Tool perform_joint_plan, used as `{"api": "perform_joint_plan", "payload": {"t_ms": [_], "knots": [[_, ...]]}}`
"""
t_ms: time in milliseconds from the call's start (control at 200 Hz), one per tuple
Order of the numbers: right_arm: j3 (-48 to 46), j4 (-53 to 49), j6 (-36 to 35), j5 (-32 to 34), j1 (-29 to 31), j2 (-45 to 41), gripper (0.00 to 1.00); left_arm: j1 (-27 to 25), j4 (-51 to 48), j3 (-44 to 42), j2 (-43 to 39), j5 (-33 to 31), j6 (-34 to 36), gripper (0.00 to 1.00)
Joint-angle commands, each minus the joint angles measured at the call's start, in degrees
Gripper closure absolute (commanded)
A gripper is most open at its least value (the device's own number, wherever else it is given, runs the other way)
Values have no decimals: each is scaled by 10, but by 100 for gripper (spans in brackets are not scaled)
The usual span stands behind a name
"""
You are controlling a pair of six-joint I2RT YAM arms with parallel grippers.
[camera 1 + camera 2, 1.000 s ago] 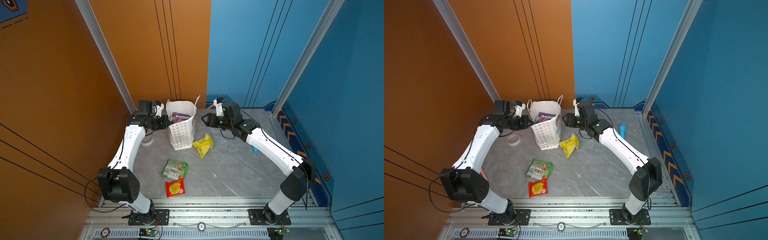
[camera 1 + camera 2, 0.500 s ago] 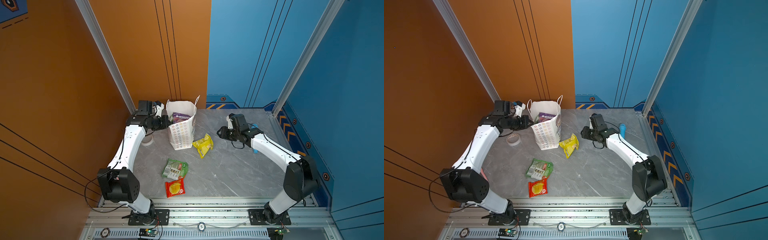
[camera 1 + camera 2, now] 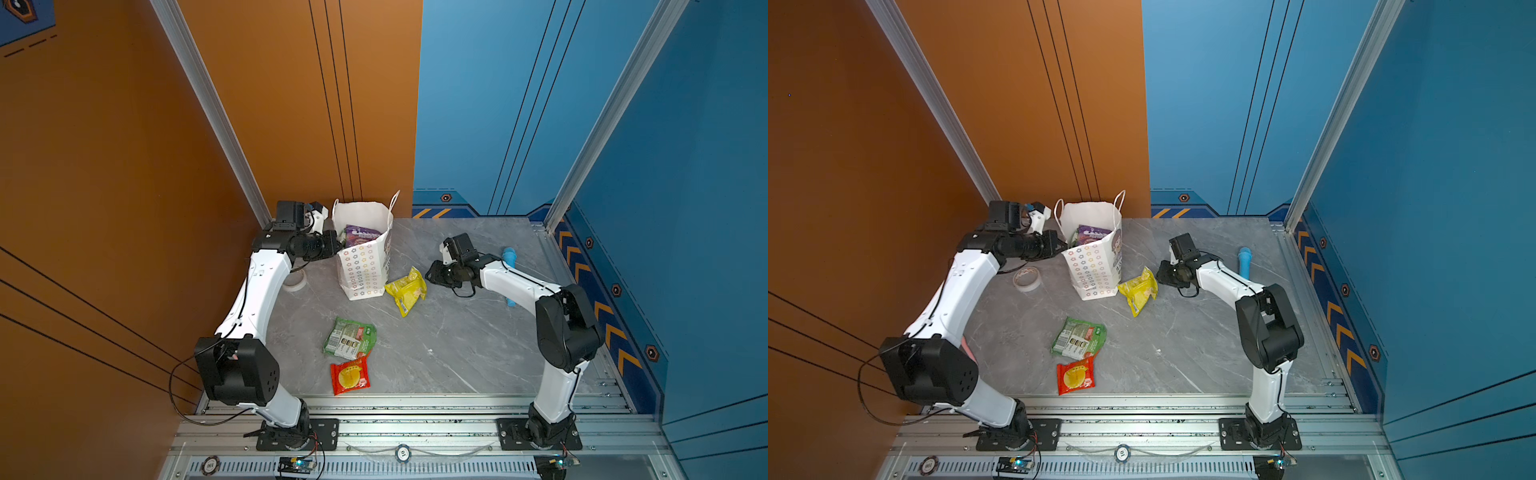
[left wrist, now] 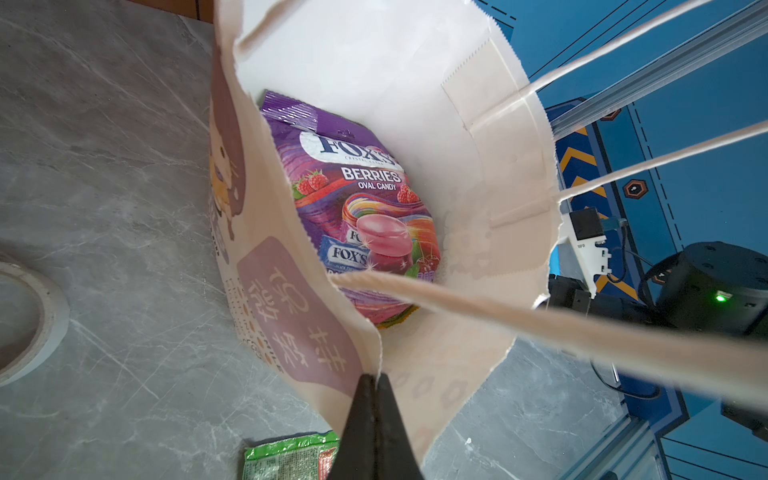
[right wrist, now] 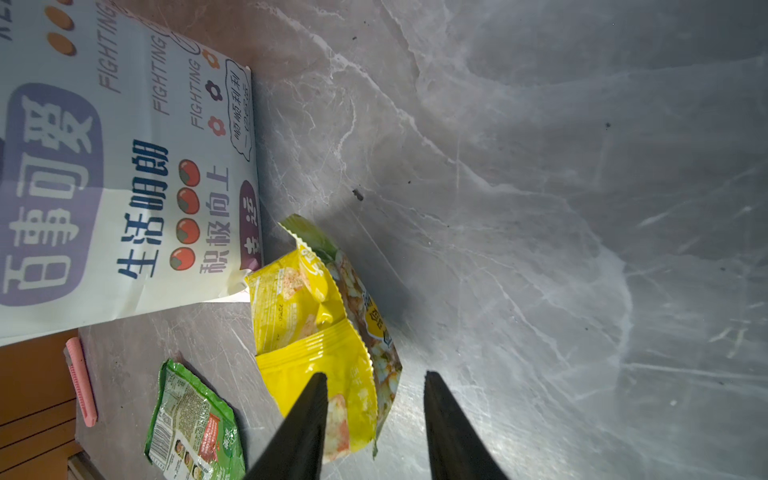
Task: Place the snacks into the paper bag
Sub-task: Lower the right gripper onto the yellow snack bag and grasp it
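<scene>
1. Paper bag (image 3: pixel 362 266): white, upright, mouth open. It stands at the back of the surface (image 3: pixel 457 340), close to the orange wall.
2. Left claw (image 4: pixel 375 384): pinched tight on the bag's rim at a side fold.
3. Purple packet (image 4: pixel 357 199): inside the bag, leaning against its wall.
4. Yellow packet (image 3: pixel 406 291): lies on the surface, with one end touching the bag's bottom corner.
5. Right claw (image 5: pixel 375 374): jaws moderately apart and holding nothing, low at the yellow packet's outer edge. One finger is over the packet and the other over bare surface. Contact cannot be told.
6. Green packet (image 3: pixel 350 337): lies flat, mid-surface, well clear of the bag.
7. Red packet (image 3: pixel 350 376): lies just beside the green one and is the packet nearest the front edge.
8. Tape roll (image 3: pixel 1026 278): beside the bag, under the left arm.
9. Blue stick (image 3: pixel 1244 262): near the right edge, beyond the right arm.
10. Open room: a broad bare stretch of surface lies between the packets and the right edge.
</scene>
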Motion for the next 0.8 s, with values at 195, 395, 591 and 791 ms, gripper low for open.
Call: {"api": "perform_joint_plan", "payload": {"t_ms": [195,395,591,791], "knots": [[27,9,-9,-15,12,38,62,3,-16,-11,-6,-14,5,98],[36,15,-8,-21,12,61,65,3,-16,-11,-7,-14,4,98],[59,25,2,-47,10,82,82,4,-16,-11,-5,-14,5,99],[73,27,9,-61,9,66,100,4,-16,-11,-6,-14,5,98]]}}
